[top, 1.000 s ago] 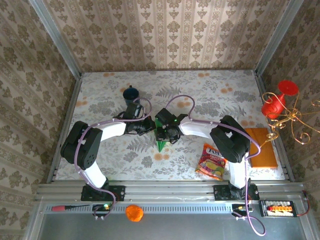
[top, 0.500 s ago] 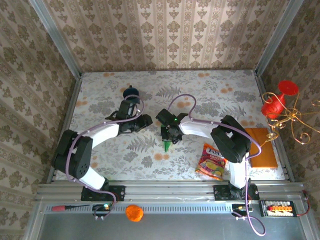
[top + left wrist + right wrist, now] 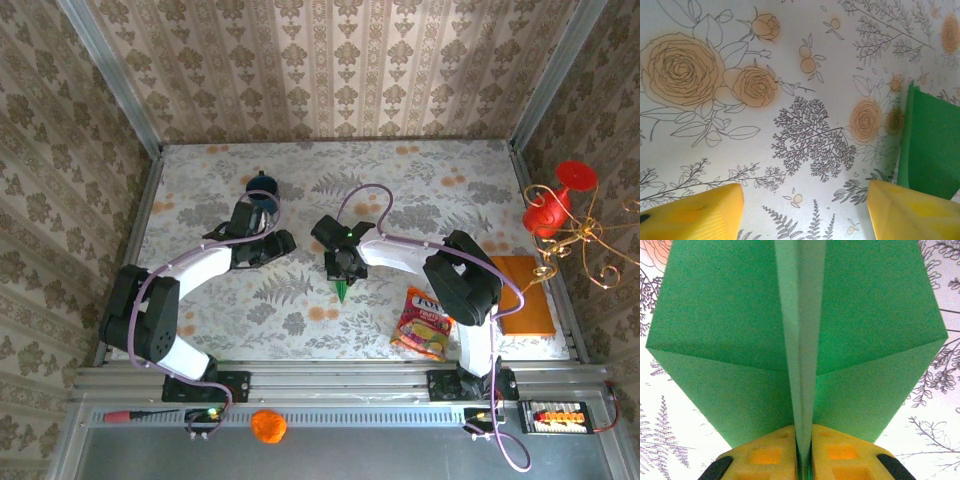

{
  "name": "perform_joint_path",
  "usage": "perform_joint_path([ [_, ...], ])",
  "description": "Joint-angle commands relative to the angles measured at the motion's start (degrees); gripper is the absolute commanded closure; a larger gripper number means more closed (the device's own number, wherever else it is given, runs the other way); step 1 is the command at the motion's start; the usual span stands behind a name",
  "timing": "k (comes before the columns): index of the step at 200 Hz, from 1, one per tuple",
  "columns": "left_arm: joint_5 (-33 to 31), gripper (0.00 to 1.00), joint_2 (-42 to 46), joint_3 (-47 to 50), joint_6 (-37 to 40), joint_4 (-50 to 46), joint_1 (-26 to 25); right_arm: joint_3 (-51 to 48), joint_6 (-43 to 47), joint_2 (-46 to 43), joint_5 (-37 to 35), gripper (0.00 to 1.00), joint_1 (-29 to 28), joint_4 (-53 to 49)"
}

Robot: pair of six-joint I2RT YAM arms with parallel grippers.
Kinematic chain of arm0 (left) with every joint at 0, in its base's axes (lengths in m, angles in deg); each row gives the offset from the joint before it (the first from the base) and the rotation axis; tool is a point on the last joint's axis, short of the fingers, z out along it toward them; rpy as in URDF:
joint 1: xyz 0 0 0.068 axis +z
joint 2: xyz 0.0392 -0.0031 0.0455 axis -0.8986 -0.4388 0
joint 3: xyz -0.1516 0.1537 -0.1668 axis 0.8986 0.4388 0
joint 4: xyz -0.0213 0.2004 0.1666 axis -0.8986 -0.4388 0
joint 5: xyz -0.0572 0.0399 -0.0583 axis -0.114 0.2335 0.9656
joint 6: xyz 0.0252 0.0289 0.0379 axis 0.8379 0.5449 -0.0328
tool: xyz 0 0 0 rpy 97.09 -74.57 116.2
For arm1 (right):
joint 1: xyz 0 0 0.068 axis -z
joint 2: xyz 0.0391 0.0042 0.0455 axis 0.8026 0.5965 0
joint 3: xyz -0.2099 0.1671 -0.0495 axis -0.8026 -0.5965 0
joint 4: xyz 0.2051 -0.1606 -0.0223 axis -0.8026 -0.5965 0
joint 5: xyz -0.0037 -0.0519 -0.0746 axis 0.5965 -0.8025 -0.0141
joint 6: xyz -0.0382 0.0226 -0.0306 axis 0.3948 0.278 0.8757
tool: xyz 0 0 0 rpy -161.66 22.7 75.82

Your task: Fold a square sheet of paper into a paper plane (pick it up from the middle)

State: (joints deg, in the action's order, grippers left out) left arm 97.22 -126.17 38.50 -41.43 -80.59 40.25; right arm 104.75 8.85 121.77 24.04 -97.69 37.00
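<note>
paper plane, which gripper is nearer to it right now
Right. The right gripper has its jaws shut on the central ridge of the paper plane. The left gripper is open over the tablecloth, off to the plane's left in the top view, not touching it.

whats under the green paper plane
Flowered table cover shows all round the paper plane, so that is what lies below it. The patch straight beneath is covered by the paper. The right gripper pinches its central ridge.
</note>
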Motion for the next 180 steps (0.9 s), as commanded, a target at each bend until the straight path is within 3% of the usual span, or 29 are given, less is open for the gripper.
perform_joint_path([
  [1,-1.6,0.29,1.7,0.7,1.9,-2.2,1.0,1.6,-1.2,0.2,-2.7,0.84,-0.2,-2.6],
  [45,-2.4,0.22,2.7,0.9,2.8,-3.2,1.8,1.9,-1.4,1.5,-2.5,0.83,-0.2,-2.5],
  [127,-3.3,0.16,2.9,1.7,3.1,-3.5,1.9,2.2,-1.8,1.7,-2.9,0.86,-0.1,-2.9],
  [180,-5.5,0.03,4.1,2.3,5.0,-4.6,2.7,4.7,1.3,-0.4,-4.6,0.9,1.3,-3.8],
])
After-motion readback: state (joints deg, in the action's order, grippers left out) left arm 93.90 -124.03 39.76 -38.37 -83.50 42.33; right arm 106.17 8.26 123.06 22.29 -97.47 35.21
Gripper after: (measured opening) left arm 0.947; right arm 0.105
